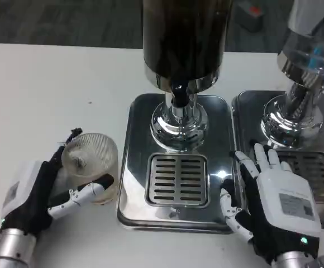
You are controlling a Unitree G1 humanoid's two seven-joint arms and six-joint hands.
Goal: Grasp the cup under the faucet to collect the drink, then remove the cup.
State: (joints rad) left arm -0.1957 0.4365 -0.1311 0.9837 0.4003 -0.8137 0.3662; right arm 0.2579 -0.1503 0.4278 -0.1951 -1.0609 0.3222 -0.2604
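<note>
Drink dispensers stood side by side on a white table [50, 72] as a humanoid robot's two hands worked below them. At lower left of the frame, the left hand [50, 187] was closing around a clear ribbed plastic cup [92, 162], dark fingers behind it and a white-and-black thumb [81, 195] wrapped across its front near the base. The cup stood upright, its round opening visible, and sat on the table just beside the left edge of the polished steel drip tray [134, 167], apart from the faucet. At centre, the dark-filled dispenser [184, 39] rose from a chrome pedestal [179, 123], with its black faucet [179, 92] hanging above the slotted drain grate [177, 180], which lay bare. At lower right, the right hand [276, 204] lay flat, back up, fingers spread and holding nothing, over the seam between the centre tray and the neighbouring tray [246, 106]; its fingertips [260, 151] pointed toward the top of the frame. A second dispenser [310, 39], clear-bodied on its own chrome stand, occupied the upper right corner. Grey carpet showed beyond the table's far edge.
</note>
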